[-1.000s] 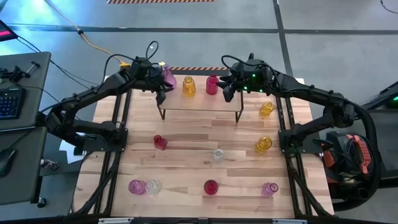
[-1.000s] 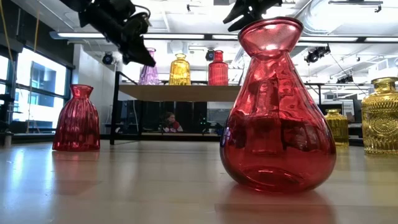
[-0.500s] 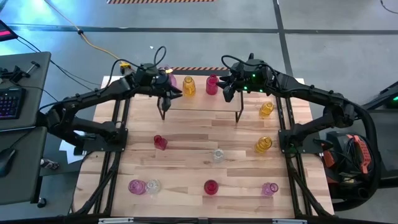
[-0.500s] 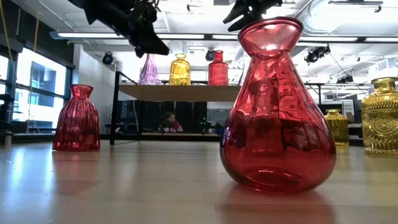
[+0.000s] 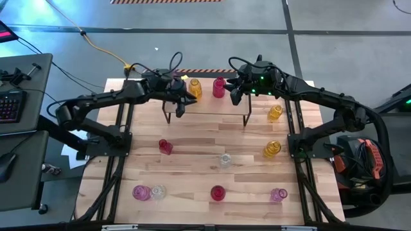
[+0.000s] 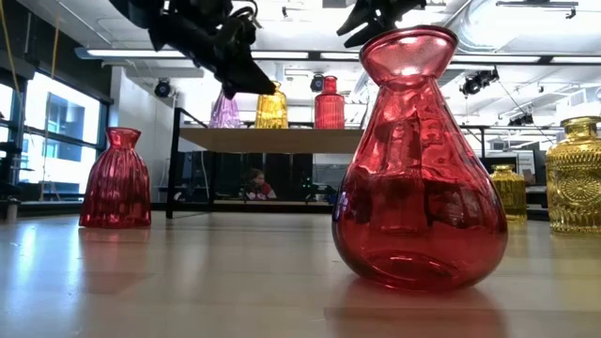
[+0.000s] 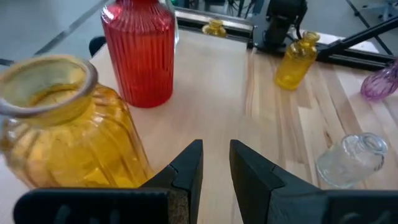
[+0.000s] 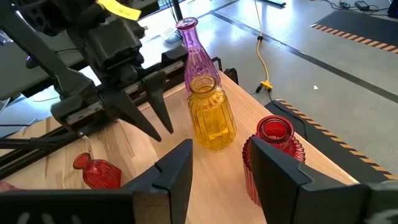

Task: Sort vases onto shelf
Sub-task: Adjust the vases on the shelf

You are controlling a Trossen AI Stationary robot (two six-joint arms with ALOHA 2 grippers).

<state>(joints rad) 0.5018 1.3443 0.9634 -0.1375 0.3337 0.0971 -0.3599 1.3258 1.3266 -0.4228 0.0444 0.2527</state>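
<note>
High view: the shelf [image 5: 207, 102] stands at the far middle of the bench [image 5: 199, 144]. On it, a yellow vase [image 5: 195, 88] and a red vase [image 5: 219, 86] stand side by side; a purple vase is mostly hidden behind the left arm. The left gripper [image 5: 179, 109] hovers over the shelf's left end, just beside the yellow vase. The right gripper [image 5: 234, 96] hangs over the shelf's right end, beside the red vase. Other vases stand well apart from the shelf across the bench: two yellow ones to its right, a red one near its left leg, a clear one mid-bench, and pink, clear, red and pink ones along the near edge.

Low view: shelf top [image 6: 272, 139] carries purple vase [image 6: 223, 110], yellow vase and red vase in a row. The left gripper is above the purple and yellow vases, holding nothing. A large red vase [image 6: 418, 164] fills the foreground.

Left wrist view: the jaws stand slightly parted, nothing between them, above the shelf surface next to the yellow vase.

Right wrist view: the jaws stand parted and empty over the shelf, with the red vase just beside one finger [image 8: 273, 168] and the yellow vase ahead.
</note>
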